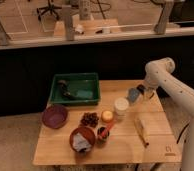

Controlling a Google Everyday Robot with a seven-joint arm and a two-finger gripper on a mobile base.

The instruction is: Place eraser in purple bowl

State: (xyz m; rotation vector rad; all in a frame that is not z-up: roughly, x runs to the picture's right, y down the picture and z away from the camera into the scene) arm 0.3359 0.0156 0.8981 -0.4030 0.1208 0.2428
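Gripper (134, 94) hovers over bench (155, 145), just right of white cup (121, 106); grip state cannot be told. Eraser (65, 90) (apparently the dark block) lies well left of it in green tray (90, 76); purple bowl (54, 116) farther left. Descend vertically, clearing the tray wall.

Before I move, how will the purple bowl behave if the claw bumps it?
The purple bowl is low and wide, so it would probably slide rather than tip. It looks empty, so it is likely light. It sits near the edge of the table, so a shove might push it off. The claw hangs far off, beside the white cup.
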